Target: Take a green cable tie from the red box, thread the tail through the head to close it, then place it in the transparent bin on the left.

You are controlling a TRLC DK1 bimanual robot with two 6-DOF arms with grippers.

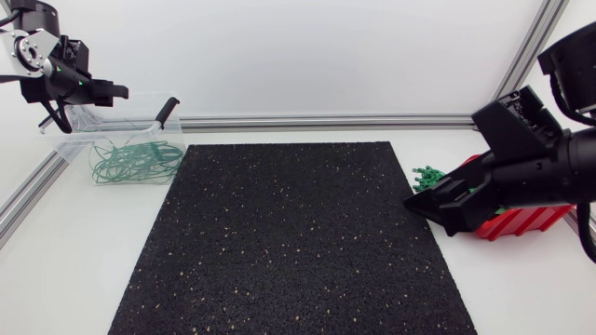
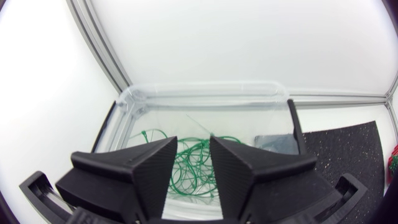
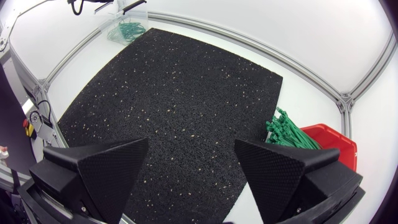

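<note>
The left claw [image 2: 193, 149] hangs over the transparent bin [image 2: 205, 90], which sits off the far left corner of the black mat [image 1: 298, 242]. Its fingers are slightly spread and hold nothing. Looped green cable ties [image 1: 135, 160] lie in the bin. The right claw [image 3: 191, 144] hovers above the mat's right edge, spread wide. Just off that edge, straight green ties [image 1: 428, 175] stick out of the red box [image 1: 521, 221] on the white surface [image 1: 521, 288].

Left end effector [image 2: 193, 148] over transparent bin [image 2: 205, 88]
</note>
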